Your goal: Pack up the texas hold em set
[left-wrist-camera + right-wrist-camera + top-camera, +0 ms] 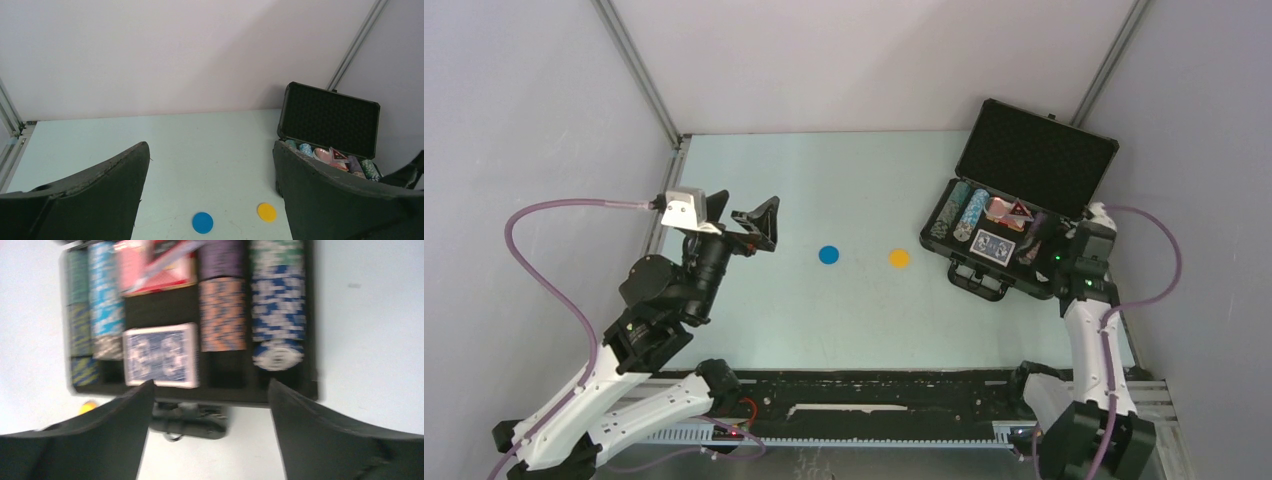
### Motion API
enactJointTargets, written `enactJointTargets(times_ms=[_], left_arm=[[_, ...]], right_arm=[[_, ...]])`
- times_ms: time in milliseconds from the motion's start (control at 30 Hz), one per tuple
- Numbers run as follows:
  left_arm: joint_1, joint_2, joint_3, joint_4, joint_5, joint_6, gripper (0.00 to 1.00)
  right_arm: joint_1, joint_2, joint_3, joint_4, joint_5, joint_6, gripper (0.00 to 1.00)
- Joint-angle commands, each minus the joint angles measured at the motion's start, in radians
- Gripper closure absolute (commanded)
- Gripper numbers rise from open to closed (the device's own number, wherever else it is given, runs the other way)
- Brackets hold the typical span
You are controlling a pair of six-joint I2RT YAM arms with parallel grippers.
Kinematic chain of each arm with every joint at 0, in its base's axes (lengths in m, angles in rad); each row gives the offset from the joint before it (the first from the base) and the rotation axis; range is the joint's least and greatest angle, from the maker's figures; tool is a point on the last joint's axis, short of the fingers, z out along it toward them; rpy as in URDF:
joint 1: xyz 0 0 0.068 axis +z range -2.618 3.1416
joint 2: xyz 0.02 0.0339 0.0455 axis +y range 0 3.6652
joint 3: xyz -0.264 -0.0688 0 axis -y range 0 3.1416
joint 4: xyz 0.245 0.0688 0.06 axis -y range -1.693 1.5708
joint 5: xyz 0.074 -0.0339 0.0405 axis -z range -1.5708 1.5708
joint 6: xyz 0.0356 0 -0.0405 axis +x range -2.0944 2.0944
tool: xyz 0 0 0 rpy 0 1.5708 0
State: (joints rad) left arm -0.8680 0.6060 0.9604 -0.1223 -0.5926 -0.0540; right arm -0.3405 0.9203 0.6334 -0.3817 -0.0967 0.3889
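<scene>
The black foam-lined briefcase (1036, 150) stands open at the right, lid up. It holds rows of striped poker chips (961, 214), a blue card deck (992, 246), a red deck and a red triangle (1020, 210). A blue disc (828, 254) and a yellow disc (899, 258) lie on the table left of the case. My left gripper (746, 212) is open and empty, raised at the left, well away from the discs. My right gripper (1062, 240) is open and empty, over the case's near right edge. In the right wrist view the blue deck (160, 354) and handle (187, 422) show blurred.
The pale table (824, 190) is bounded by grey walls and metal corner posts. A black strip with cable rails runs along the near edge (874, 395). Purple cables loop from both arms.
</scene>
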Motion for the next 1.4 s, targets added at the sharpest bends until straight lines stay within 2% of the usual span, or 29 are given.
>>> enactJointTargets(times_ms=[0,33,133,200,300,467,700,1100,1267,1367], left_arm=[[0.007,0.013,-0.009,0.013,0.0,-0.007,0.02],[0.007,0.017,-0.011,0.013,-0.002,-0.005,0.02],[0.007,0.025,-0.012,0.014,-0.005,-0.002,0.02],[0.007,0.03,-0.014,0.015,-0.008,0.002,0.02],[0.007,0.034,-0.016,0.018,-0.017,0.007,0.02],[0.007,0.036,-0.019,0.02,-0.025,0.015,0.02],[0.007,0.036,-0.02,0.021,-0.022,0.014,0.01],[0.007,0.03,-0.02,0.021,-0.021,0.011,0.01],[0.007,0.03,-0.021,0.022,-0.026,0.012,0.01],[0.007,0.034,-0.02,0.022,-0.02,0.012,0.01]], right_arm=[[0.194,0.015,0.055,0.058,-0.192,-0.121,0.01],[0.27,0.055,0.093,0.055,-0.197,-0.142,0.0],[0.55,0.189,0.205,0.01,-0.074,-0.184,0.0],[0.663,0.281,0.265,0.011,-0.043,-0.192,0.0],[0.762,0.477,0.375,-0.022,-0.075,-0.201,0.0],[0.885,0.751,0.562,-0.142,0.03,-0.216,0.0],[0.929,0.937,0.715,-0.245,0.066,-0.21,0.0],[0.921,1.053,0.79,-0.246,0.095,-0.232,0.01],[0.919,1.093,0.826,-0.258,0.097,-0.243,0.14],[0.915,1.103,0.828,-0.263,0.121,-0.246,0.15]])
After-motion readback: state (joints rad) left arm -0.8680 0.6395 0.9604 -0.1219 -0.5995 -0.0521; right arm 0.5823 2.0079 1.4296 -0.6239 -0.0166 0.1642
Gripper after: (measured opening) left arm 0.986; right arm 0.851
